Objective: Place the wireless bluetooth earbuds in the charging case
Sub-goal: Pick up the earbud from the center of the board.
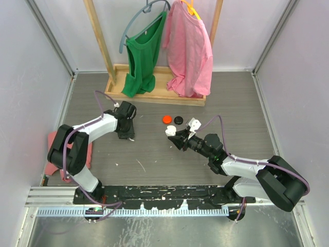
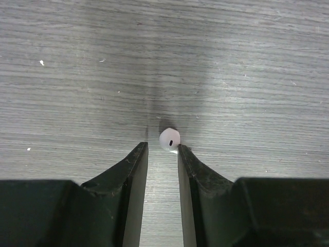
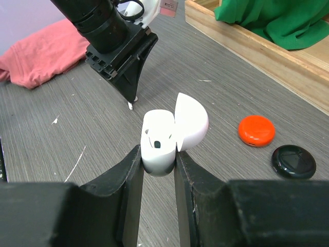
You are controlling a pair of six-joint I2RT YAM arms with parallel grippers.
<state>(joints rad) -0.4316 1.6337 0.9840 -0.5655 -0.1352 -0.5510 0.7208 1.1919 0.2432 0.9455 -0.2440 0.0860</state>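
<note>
Counting what we see: one white earbud (image 2: 169,139), one charging case (image 3: 157,150), two claws.

- Earbud: lies on the grey surface (image 2: 77,77) right at the tips of the left claw (image 2: 163,149). It touches one fingertip. The jaws stand a narrow gap apart, with bare surface showing between them, so we read the left claw as slightly open and not pinching the bud's head. The stem end is tucked at the fingertip and we can't resolve it.
- Case: white, with its lid (image 3: 191,121) flipped up. It is clamped between both fingers of the right claw (image 3: 158,157) and held above the surface. One well shows a small dark spot. We can't tell whether a bud sits in it.
- The left claw points tips-down on the surface, well apart from the case.

Other things around:
- Two round pucks, one orange-red (image 3: 256,130) and one black (image 3: 293,161), lie just beside each other on the surface. They are near the case on the rack side, off the line between the two claws.
- One wooden rack (image 1: 154,95) stands at the far edge with two shirts hanging on it, one green (image 1: 141,56) and one pink (image 1: 190,51).
- One pink-red cloth (image 3: 41,56) is bunched on the surface behind the left arm.
- One thin white fleck (image 3: 77,157) lies on the surface nearer the left claw, plus a few smaller specks.
</note>
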